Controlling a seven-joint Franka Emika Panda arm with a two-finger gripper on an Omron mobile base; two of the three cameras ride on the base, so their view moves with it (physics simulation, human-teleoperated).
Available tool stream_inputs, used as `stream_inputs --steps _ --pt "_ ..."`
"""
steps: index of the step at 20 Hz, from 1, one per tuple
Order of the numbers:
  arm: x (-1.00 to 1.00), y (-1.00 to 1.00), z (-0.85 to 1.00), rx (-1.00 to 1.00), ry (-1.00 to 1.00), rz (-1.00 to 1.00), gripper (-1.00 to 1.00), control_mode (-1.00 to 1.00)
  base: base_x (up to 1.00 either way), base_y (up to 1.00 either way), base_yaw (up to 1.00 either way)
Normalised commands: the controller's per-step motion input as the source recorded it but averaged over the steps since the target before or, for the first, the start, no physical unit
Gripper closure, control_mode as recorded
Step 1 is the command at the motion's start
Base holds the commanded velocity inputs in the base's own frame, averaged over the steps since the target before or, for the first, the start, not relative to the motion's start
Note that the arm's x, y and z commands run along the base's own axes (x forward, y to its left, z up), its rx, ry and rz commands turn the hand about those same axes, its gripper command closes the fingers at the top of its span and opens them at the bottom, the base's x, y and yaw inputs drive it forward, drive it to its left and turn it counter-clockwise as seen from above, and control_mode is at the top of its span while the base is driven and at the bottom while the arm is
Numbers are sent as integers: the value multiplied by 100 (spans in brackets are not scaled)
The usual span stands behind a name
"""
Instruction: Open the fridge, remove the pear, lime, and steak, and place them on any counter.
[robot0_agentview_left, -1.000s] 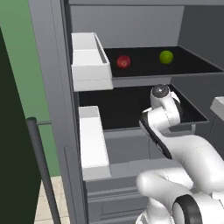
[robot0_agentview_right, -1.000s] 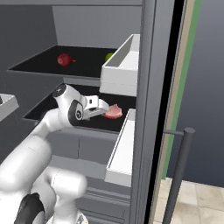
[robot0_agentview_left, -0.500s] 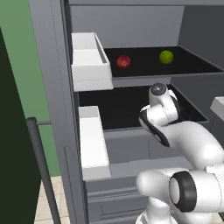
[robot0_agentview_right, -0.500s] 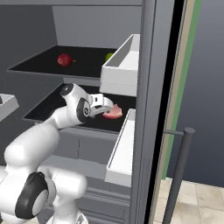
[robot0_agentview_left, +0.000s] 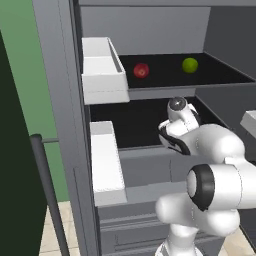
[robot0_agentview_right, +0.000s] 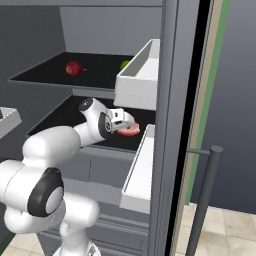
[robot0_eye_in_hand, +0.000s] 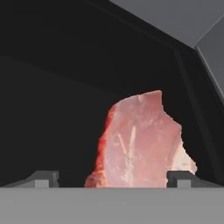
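The fridge (robot0_agentview_left: 55, 75) stands open. On its upper black shelf lie the dark red pear (robot0_agentview_left: 141, 70) (robot0_agentview_right: 73, 68) and the yellow-green lime (robot0_agentview_left: 190, 65) (robot0_agentview_right: 124, 65); a door bin half hides the lime in the right base view. The pink-red steak (robot0_agentview_right: 129, 131) (robot0_eye_in_hand: 140, 144) lies flat on the lower shelf. My gripper (robot0_agentview_right: 122, 125) (robot0_eye_in_hand: 111, 179) is reached into that lower shelf, open, close to the steak, one fingertip over its edge and the other clear of it, not closed on it. The counter is out of view.
White door bins (robot0_agentview_left: 102, 70) (robot0_agentview_left: 106, 165) jut from the open door beside the shelves. A long dark bar handle (robot0_agentview_left: 47, 190) (robot0_agentview_right: 205, 200) stands at the door's edge. Grey drawers (robot0_agentview_left: 135, 225) sit below the shelves. The upper shelf's front edge (robot0_agentview_right: 90, 91) runs just above my arm.
My arm has pushed further into the lower shelf, bringing the hand closer over the steak. The jaws have stayed open. Pear, lime and steak have not moved.
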Motion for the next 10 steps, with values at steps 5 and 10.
stream_inputs --steps 5,10 --pt "49 -5 -8 0 0 0 -100 -100 0 0 0" --pt "-1 -27 -54 0 0 0 -100 -100 0 0 0"
